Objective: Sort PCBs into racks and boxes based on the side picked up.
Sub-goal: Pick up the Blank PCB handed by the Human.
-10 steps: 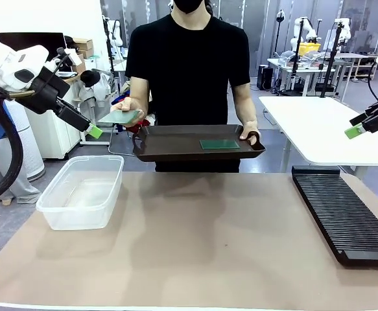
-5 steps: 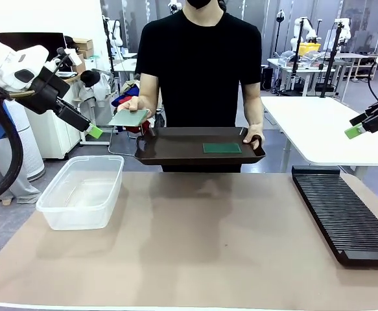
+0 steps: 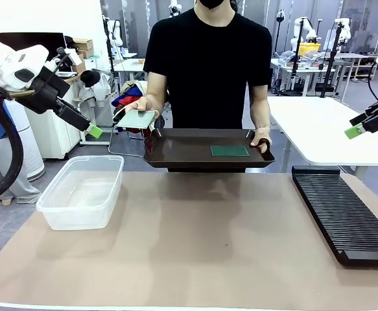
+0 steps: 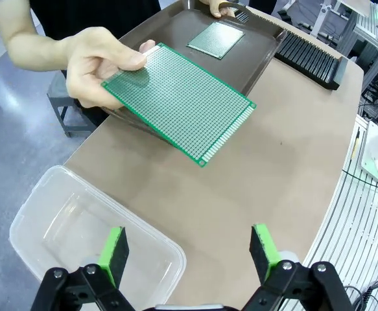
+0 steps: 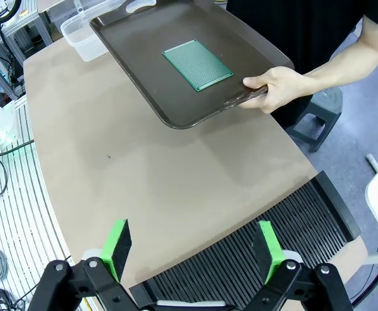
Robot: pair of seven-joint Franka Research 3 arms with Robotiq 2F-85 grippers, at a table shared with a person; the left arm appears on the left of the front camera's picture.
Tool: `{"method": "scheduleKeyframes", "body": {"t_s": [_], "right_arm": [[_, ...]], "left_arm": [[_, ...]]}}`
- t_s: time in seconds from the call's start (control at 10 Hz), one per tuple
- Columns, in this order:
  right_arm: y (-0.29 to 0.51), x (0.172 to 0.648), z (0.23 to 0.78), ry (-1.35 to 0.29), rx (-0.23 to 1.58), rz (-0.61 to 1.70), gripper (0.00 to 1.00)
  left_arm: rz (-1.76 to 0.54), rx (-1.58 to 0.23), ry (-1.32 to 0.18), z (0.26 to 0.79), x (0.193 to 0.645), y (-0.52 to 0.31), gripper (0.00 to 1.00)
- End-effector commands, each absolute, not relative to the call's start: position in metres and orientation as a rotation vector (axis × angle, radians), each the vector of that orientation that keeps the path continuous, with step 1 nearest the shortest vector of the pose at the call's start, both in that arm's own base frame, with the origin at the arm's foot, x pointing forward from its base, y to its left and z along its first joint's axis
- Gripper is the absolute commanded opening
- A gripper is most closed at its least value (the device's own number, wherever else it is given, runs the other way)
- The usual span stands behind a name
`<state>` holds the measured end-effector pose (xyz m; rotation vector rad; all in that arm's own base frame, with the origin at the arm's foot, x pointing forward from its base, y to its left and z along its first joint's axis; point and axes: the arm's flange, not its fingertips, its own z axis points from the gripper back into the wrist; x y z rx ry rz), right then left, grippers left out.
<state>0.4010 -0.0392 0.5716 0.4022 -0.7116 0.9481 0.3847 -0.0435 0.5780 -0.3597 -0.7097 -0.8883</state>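
Left gripper [image 4: 189,253] spread wide, nothing between the pads, raised off the table [image 3: 208,259] at its left side, above and a little beyond the tub [image 3: 48,202]. Right gripper [image 5: 192,245] likewise spread and empty, raised at the right, with the rack [image 3: 344,214] below it.

Person standing at the far side, gripping the tray [image 3: 176,152] at one end with one hand [image 5: 276,87]. Tray held roughly level, just over the table's far edge, clear of the surface.

First PCB [image 3: 229,150] flat on the tray floor, dark green face up, nearer the gripping hand's end than the other.

Second PCB [image 4: 179,107] pinched at one short end in the other hand [image 4: 101,65]. Off the tray, slightly tilted, jutting out at the tray end nearest the left gripper. Sits between that gripper and the tray, apart from the pads. Bright green dotted grid plain in the left wrist view; paler, grey-green look in the front view.

Tub clear plastic, standing on the table's left part. Rack long, black, finely slotted, lying flat along the table's right side, well apart from the tub.
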Motion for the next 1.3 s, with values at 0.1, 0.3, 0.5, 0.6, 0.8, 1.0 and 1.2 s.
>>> {"method": "scheduleKeyframes", "body": {"t_s": [0.1, 0.3, 0.5, 0.6, 0.8, 1.0, 1.2], "right_arm": [[-0.039, 0.403, 0.571, -0.715, 0.421, 0.950, 1.00], [-0.039, 0.403, 0.571, -0.715, 0.421, 0.950, 1.00], [-0.039, 0.403, 0.571, -0.715, 0.421, 0.950, 1.00], [-0.039, 0.403, 0.571, -0.715, 0.421, 0.950, 1.00], [-0.039, 0.403, 0.571, -0.715, 0.421, 0.950, 1.00], [-0.039, 0.403, 0.571, -0.715, 0.421, 0.950, 1.00], [-0.039, 0.403, 0.571, -0.715, 0.421, 0.950, 1.00]], "left_arm": [[-0.638, -0.571, -0.643, 0.594, 0.416, -0.028, 1.00], [-0.511, -0.803, -0.512, 0.593, 0.454, -0.006, 1.00], [-0.370, -1.003, -0.426, 0.576, 0.477, -0.005, 1.00], [-0.328, -1.047, -0.380, 0.568, 0.486, -0.003, 1.00], [-0.463, -0.756, -0.460, 0.563, 0.476, -0.016, 1.00], [-0.370, -1.037, -0.388, 0.556, 0.485, -0.002, 1.00], [-0.292, -1.052, -0.276, 0.541, 0.507, -0.007, 1.00]]}}
